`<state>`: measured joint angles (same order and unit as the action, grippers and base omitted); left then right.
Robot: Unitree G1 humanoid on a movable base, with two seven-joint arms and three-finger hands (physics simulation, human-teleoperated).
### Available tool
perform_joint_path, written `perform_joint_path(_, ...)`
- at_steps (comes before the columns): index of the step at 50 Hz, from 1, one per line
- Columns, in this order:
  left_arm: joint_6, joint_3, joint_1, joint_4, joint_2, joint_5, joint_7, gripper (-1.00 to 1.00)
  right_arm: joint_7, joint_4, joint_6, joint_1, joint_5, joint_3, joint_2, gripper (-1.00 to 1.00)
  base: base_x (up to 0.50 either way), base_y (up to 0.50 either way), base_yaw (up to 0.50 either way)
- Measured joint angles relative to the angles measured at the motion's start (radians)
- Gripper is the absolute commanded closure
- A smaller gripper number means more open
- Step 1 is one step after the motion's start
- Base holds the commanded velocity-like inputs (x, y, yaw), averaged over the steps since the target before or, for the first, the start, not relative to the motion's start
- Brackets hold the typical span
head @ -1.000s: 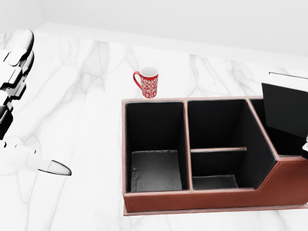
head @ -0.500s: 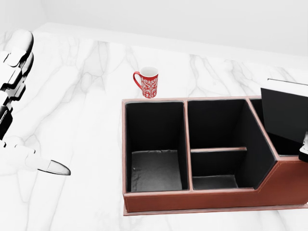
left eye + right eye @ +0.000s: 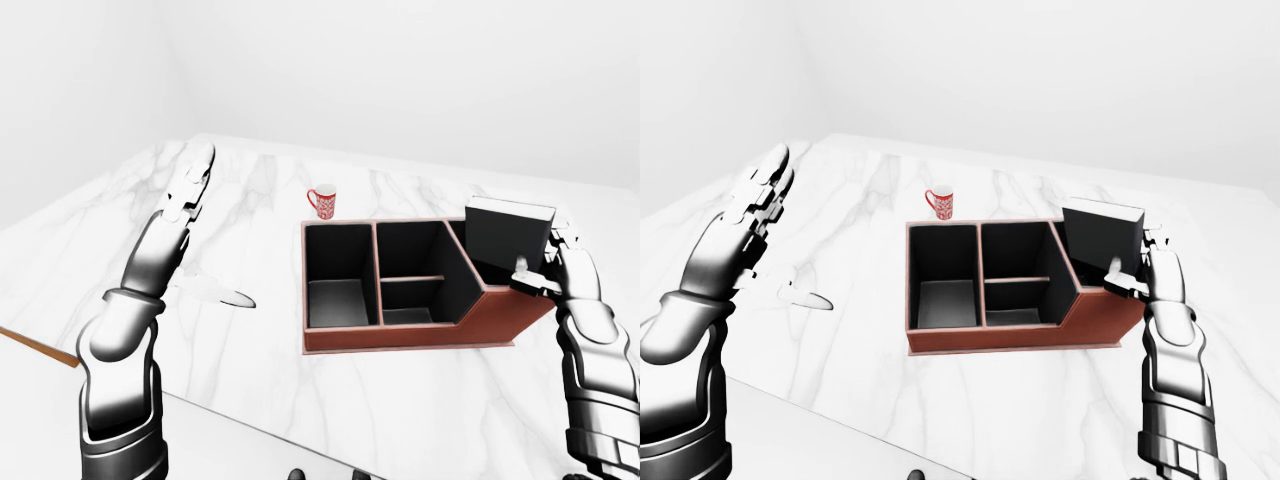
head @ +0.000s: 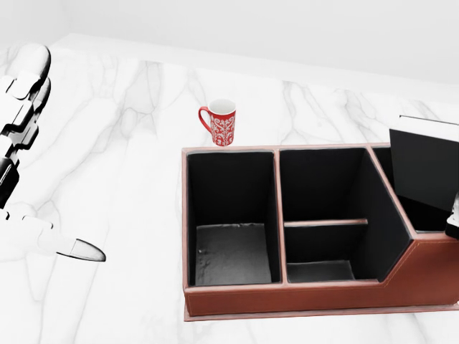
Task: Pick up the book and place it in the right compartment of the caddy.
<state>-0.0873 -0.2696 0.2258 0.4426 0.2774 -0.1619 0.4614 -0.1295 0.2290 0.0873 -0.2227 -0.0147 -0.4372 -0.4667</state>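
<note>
The brown caddy (image 3: 400, 338) with black insides lies on the white marble table. A black book (image 3: 505, 238) is held upright at its right end, lower edge still in view over the opening of the right compartment (image 4: 423, 215). My right hand (image 3: 545, 262) grips the book's right side, thumb on the near cover and fingers (image 3: 562, 236) behind it. My left hand (image 3: 200, 230) is raised far to the left of the caddy, open and holding nothing. The left and middle compartments hold nothing.
A red and white patterned mug (image 4: 221, 123) stands on the table (image 4: 129, 158) just above the caddy's left compartment in the head view. A brown table edge (image 3: 40, 348) shows at the lower left of the left-eye view.
The book has sunk slightly lower over the right compartment with my right hand. The left hand and the caddy have stayed still.
</note>
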Motion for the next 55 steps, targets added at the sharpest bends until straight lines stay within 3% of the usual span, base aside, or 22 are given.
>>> perform_joint_path(10, 0.0, 0.002, 0.003, 0.002, 0.0, -0.001, 0.002, -1.0, 0.004, 0.02, 0.0, -0.013, 0.0, 0.002, -0.006, 1.0, 0.0, 0.0, 0.0)
perform_joint_path(11, 0.0, 0.002, 0.003, 0.002, 0.0, -0.001, 0.002, -1.0, 0.004, 0.021, 0.0, -0.014, 0.0, 0.001, -0.006, 0.1, 0.0, 0.0, 0.01)
perform_joint_path(12, 0.0, 0.002, 0.003, 0.001, 0.0, -0.001, 0.002, -1.0, 0.007, 0.022, 0.0, -0.015, 0.004, -0.001, -0.007, -1.0, 0.0, 0.0, 0.0)
perform_joint_path(44, 0.0, -0.006, 0.022, 0.03, 0.01, 0.002, 0.008, -1.0, 0.013, -0.052, 0.0, -0.018, 0.041, -0.037, -0.014, -1.0, 0.0, 0.0, 0.0)
perform_joint_path(49, 0.0, -0.03, 0.068, 0.047, 0.039, 0.022, -0.001, -1.0, 0.0, -0.145, 0.0, -0.036, 0.044, -0.062, -0.041, -1.0, 0.0, 0.0, 0.0)
perform_joint_path(55, 0.0, -0.072, 0.163, 0.073, 0.109, 0.077, -0.023, -1.0, -0.02, -0.288, 0.0, -0.083, 0.072, -0.11, -0.101, -1.0, 0.0, 0.0, 0.0)
